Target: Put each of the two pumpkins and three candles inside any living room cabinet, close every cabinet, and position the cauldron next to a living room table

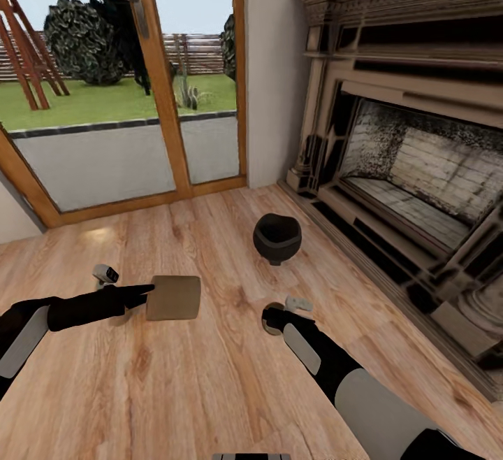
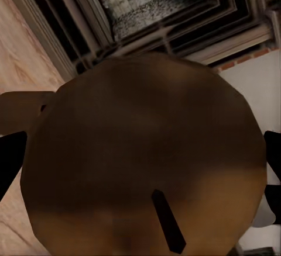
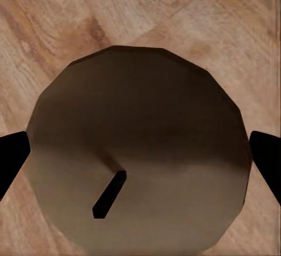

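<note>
Filling both wrist views at close range, a beige-tan candle sits end-on to each camera: one candle (image 2: 146,156) between the dark finger edges of the left gripper (image 1: 150,291), another candle (image 3: 140,162) between those of the right gripper (image 1: 274,314), each with its dark wick pointing toward the lens. Each set of jaws looks clenched on its candle, the fingertips pressed to opposite sides of the round body.

From the head view, the left candle's long axis runs roughly level and out to the side, away from the left arm, held above the wooden floor (image 1: 209,390). The right candle shows there as a small tan edge under the wrist, its axis pointing down at the boards.

Just ahead of the right gripper, near the fireplace (image 1: 412,159), the black cauldron (image 1: 276,238) stands upright on the floor, closer to the right arm than to the left. Beyond it, glazed doors (image 1: 140,96) open on a lawn.

With both loads secured, the next step is probably to carry them to a cabinet.
</note>
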Robot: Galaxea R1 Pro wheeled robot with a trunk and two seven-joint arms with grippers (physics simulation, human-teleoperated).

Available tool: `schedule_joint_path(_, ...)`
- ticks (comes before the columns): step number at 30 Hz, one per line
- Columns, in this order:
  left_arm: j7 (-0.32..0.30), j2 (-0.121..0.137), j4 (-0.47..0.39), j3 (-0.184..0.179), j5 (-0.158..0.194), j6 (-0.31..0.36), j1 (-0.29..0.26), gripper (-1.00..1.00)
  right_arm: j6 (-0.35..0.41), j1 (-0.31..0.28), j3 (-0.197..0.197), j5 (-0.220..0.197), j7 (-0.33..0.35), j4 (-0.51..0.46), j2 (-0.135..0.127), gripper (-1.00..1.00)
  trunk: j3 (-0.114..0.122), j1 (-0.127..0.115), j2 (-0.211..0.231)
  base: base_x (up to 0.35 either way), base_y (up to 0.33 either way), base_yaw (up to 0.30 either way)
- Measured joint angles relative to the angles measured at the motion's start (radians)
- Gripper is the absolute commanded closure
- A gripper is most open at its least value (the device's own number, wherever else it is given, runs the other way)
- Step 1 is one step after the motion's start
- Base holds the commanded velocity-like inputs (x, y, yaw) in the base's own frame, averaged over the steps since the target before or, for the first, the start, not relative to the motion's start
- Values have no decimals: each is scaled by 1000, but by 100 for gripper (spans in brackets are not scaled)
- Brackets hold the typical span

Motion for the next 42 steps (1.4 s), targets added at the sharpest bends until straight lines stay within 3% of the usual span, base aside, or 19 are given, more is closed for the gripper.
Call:
schedule_joint_path(14, -1, 0, -14, -33, 1, 0, 0, 100, 0, 0, -2, 0, 0, 0, 0, 100, 14, 0, 0, 0, 0, -243)
schedule_joint_path(42, -1, -1, -14, -34, 1, 0, 0, 100, 0, 0, -2, 0, 0, 2, 0, 100, 43, 0, 0, 0, 0, -243)
